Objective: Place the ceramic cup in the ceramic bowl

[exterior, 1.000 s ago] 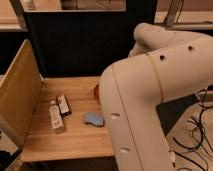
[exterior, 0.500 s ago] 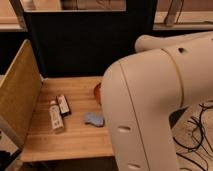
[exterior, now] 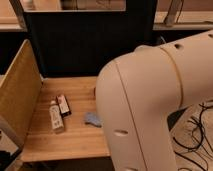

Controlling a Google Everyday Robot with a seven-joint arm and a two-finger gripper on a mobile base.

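The arm covers the right half of the table; the gripper is out of sight. A panel walls the left.

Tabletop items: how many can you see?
3: white bottle and dark packet side by side, blue item to their right. The arm may hide others; claw out of view.

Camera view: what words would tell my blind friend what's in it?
A big white robot arm fills the right side and blocks the view; its hand, the cup and the bowl cannot be seen. Left of it, a wooden table holds a white tube, a dark packet and a small blue thing.
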